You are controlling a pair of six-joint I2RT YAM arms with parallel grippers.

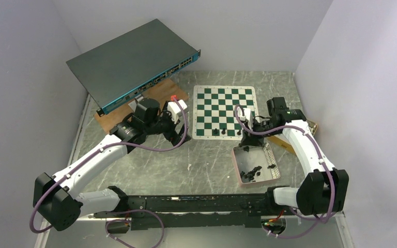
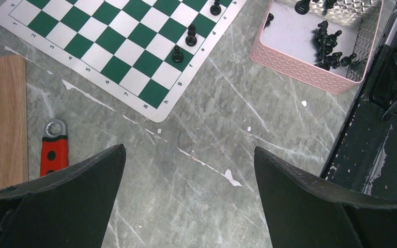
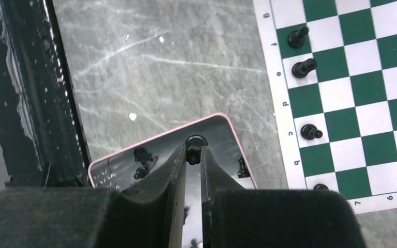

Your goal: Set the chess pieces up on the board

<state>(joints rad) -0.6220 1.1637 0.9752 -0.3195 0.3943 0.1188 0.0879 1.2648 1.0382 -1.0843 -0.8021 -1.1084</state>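
The right gripper (image 3: 194, 154) is pinched narrow around a black chess piece (image 3: 196, 140), whose round top shows just beyond the fingertips in the centre of the right wrist view. It hangs over the top corner of the tray (image 3: 161, 137), a shallow metal tray with a pink rim and a shiny floor. The board (image 3: 362, 88) fills the right side of that frame, near the held piece but apart from it. It is a flat mat of dark green and white squares with a white lettered border, and a few chess pieces (image 3: 304, 67) stand upright along its edge squares.

More black pieces lie heaped in the tray (image 2: 310, 67) at the upper right of the left wrist view. The tray's outer wall there is embossed with a diamond pattern.

The left gripper (image 2: 188, 196) is spread wide and holds nothing. Its two dark, wedge-shaped fingers frame bare bench (image 2: 222, 129) at the bottom of its view, well apart from the board's corner at upper left.

The bench is grey, marbled stone-like sheet with pale scratches and white flecks. At the left edge lie a red-handled tool (image 2: 54, 155) and a wooden plank (image 2: 0, 124). In the top view a dark grey network switch (image 1: 134, 59) with a teal front leans at upper left. Plain pale walls (image 1: 362, 62) enclose the bench.
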